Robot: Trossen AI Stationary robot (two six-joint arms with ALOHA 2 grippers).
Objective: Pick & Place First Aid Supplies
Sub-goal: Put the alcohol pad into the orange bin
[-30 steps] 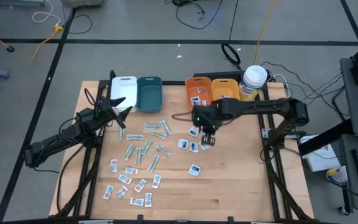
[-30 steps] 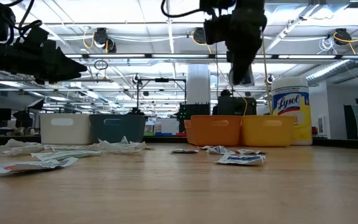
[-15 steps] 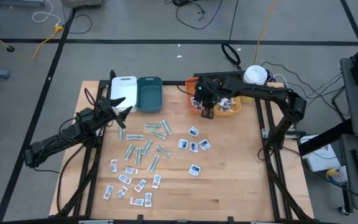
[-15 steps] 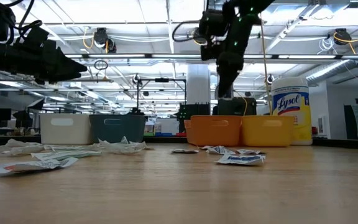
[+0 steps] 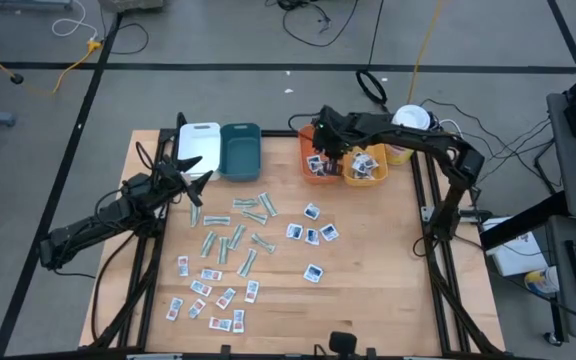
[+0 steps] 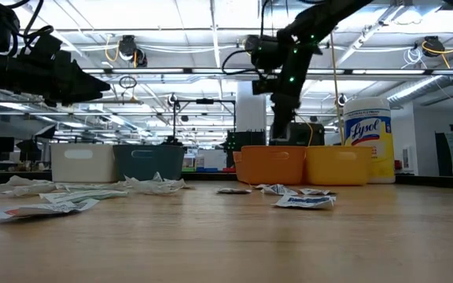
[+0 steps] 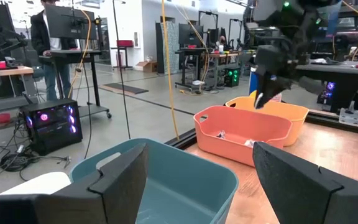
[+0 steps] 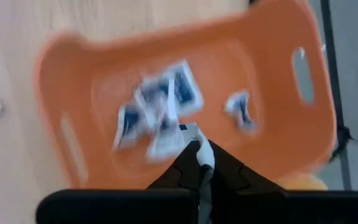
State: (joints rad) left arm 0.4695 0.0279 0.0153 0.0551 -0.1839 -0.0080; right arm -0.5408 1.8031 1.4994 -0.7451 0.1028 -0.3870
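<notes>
My right gripper [image 5: 325,150] hangs over the orange bin [image 5: 312,172] at the table's far side, shut on a small white packet [image 8: 200,149]. Several white packets with blue print [image 8: 160,118] lie in that bin. More packets lie loose on the table: blue-printed ones [image 5: 308,233], pale-green strips [image 5: 238,228] and red-printed ones [image 5: 208,292]. My left gripper [image 5: 196,172] is open and empty, held above the table near the teal bin [image 7: 166,180]. My right gripper pinches the white packet between its two fingertips, and the packet's edge [image 8: 204,157] shows in the slit between them. The fingers point down from above. The packet is lifted clear, above the orange bin's inside. Which part of the packet is held, I cannot tell.
A white bin [image 5: 198,143] and the teal bin [image 5: 240,150] stand at the far left. A yellow-orange bin [image 5: 368,168] with packets stands right of the orange one. A white canister with a yellow label [image 5: 408,125] stands behind it. The near right table is bare wood.
My right gripper has gone from above the blue-printed packets at the table's middle toward the far edge, staying shut on the white packet. It now hangs over the orange bin.
</notes>
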